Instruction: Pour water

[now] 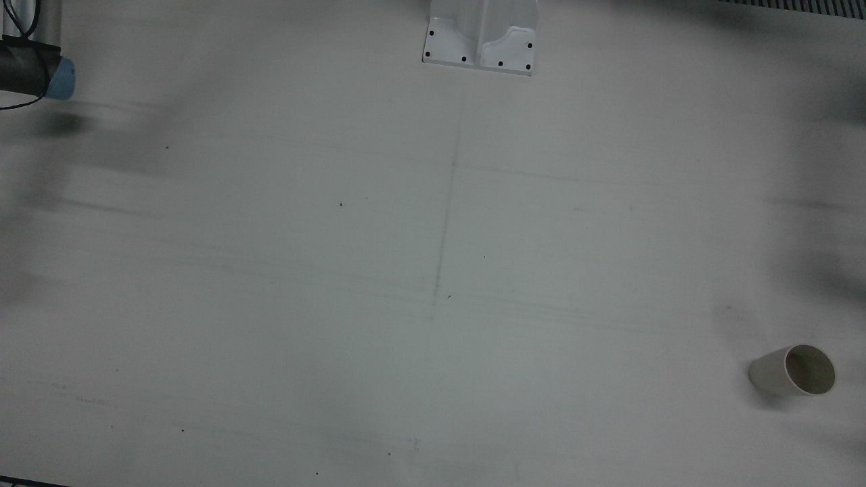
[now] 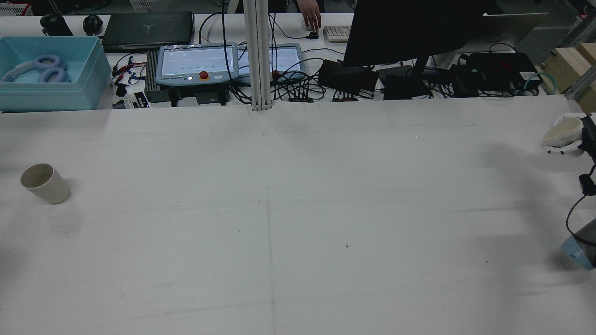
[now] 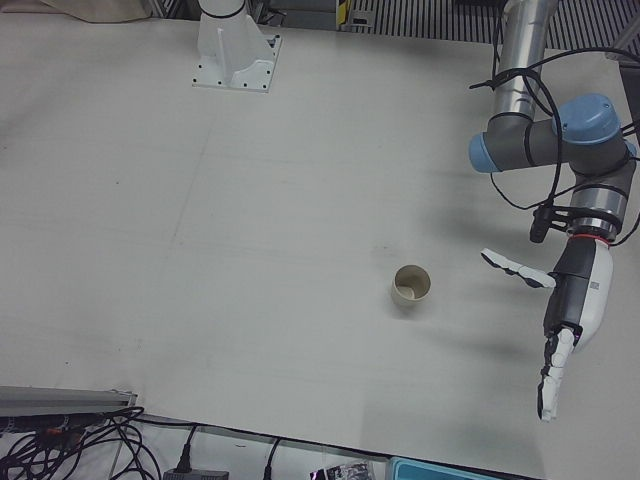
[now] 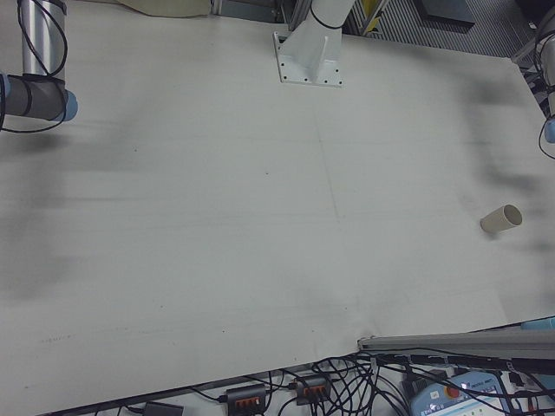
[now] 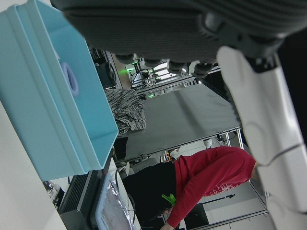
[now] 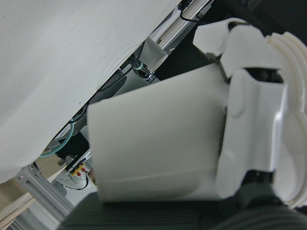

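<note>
Beige cup (image 3: 411,285) upright on white table (image 3: 250,220), left robot hand (image 3: 570,320) open, apart, to its right.

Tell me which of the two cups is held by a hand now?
The cup at the table's right edge in the rear view: the right hand grips it. The other cup stands alone on the table, left hand open beside it.

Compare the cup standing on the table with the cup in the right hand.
The cup on the table stands free and upright, touched by nothing; the held cup is gripped by the right hand at the table's right edge. The table cup sits on the robot's left side, near the open left hand; the held cup is raised off the surface. Both look plain, off-white and handleless.
</note>
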### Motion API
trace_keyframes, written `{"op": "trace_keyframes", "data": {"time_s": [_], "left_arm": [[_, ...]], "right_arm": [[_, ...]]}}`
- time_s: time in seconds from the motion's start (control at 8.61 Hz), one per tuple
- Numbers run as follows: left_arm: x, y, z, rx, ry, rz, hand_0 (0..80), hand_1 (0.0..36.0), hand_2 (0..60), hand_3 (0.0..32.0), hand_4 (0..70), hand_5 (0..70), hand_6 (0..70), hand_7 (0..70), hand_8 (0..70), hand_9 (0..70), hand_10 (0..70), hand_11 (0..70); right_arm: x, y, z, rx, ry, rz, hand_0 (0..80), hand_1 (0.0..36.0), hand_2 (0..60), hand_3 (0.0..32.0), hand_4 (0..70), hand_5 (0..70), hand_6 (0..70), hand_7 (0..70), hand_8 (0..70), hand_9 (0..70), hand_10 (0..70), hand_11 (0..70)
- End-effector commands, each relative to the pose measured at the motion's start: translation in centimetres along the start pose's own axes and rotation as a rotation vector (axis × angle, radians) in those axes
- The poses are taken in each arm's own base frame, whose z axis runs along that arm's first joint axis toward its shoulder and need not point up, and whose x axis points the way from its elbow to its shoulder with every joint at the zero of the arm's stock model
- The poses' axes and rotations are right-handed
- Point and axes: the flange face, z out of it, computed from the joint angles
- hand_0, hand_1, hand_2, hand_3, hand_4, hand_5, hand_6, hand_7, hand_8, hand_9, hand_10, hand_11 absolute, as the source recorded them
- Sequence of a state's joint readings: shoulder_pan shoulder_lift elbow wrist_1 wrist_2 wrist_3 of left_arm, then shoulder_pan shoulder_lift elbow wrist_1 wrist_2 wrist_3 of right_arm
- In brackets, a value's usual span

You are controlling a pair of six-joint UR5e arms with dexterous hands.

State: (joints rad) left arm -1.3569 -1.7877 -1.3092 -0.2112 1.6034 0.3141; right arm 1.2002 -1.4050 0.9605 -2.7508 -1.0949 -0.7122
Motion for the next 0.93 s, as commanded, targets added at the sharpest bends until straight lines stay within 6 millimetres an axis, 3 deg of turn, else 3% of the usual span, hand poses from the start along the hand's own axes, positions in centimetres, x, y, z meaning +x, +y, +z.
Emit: {"op": "trace_keyframes", "data": {"time_s": [0.0, 0.12, 0.23, 0.35, 0.81], "left_arm": [[0.9, 2.1, 1.5, -0.005, 0.003, -0.001, 53.3, 7.4, 0.0, 1.8, 7.5, 0.0, 0.0, 4.7, 0.0, 0.0, 0.0, 0.0], [0.8, 2.0, 1.4, -0.003, 0.002, -0.001, 52.9, 7.4, 0.0, 2.2, 7.0, 0.0, 0.0, 4.7, 0.0, 0.0, 0.0, 0.0], [0.7, 2.0, 1.4, -0.004, 0.001, -0.001, 52.7, 7.1, 0.0, 2.4, 6.7, 0.0, 0.0, 4.7, 0.0, 0.0, 0.0, 0.0], [0.9, 2.1, 1.4, -0.006, 0.003, -0.001, 52.4, 6.9, 0.0, 2.6, 6.2, 0.0, 0.0, 4.7, 0.0, 0.0, 0.0, 0.0], [0.8, 1.9, 1.3, -0.001, 0.000, -0.001, 52.5, 6.8, 0.0, 5.2, 5.3, 0.0, 0.0, 4.5, 0.0, 0.0, 0.0, 0.0]], "right_arm": [[0.3, -0.1, -0.1, 0.027, -0.012, -0.068, 46.4, 0.0, 0.0, 0.0, 16.6, 10.0, 11.0, 7.4, 13.7, 11.4, 3.0, 4.4], [0.8, -0.2, -0.1, 0.027, -0.001, -0.074, 37.0, 0.0, 0.0, 0.0, 1.2, 0.0, 0.3, 0.0, 0.1, 0.0, 0.0, 0.0], [1.1, 0.5, 0.1, 0.019, 0.002, -0.092, 27.5, 0.0, 0.0, 0.0, 0.0, 0.0, 0.0, 0.0, 0.0, 0.0, 0.0, 0.0], [1.3, 0.7, 0.1, 0.015, 0.005, -0.095, 27.5, 0.0, 0.0, 0.0, 0.0, 0.0, 0.0, 0.0, 0.0, 0.0, 0.0, 0.0], [1.0, -0.5, -0.6, 0.029, 0.007, -0.076, 21.8, 0.0, 0.0, 10.2, 0.0, 0.0, 0.0, 0.0, 0.0, 0.0, 0.0, 0.0]]}}
